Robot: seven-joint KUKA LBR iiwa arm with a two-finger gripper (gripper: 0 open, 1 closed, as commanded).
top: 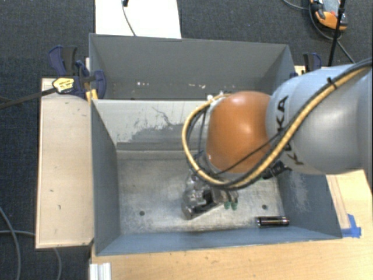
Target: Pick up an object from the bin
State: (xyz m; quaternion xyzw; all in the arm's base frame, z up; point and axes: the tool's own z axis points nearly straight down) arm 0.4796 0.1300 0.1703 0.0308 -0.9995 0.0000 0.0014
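Observation:
My gripper (pixel 195 203) reaches down from under the orange wrist cover to the bin floor, near the middle of the front half. Its metal and black parts sit low against the floor, and I see nothing clearly held in it. Just to its right, small green bits (pixel 231 203) show at the edge of the cover; I cannot tell whether they are a loose thing. A short black cylinder with a pale band near one end (pixel 273 221) lies flat on the floor at the front right, well apart from the gripper.
The arm and its looped cables cover the right and back of the bin floor. Bare scuffed floor lies to the gripper's left, up to the left wall. The front wall is close below the gripper.

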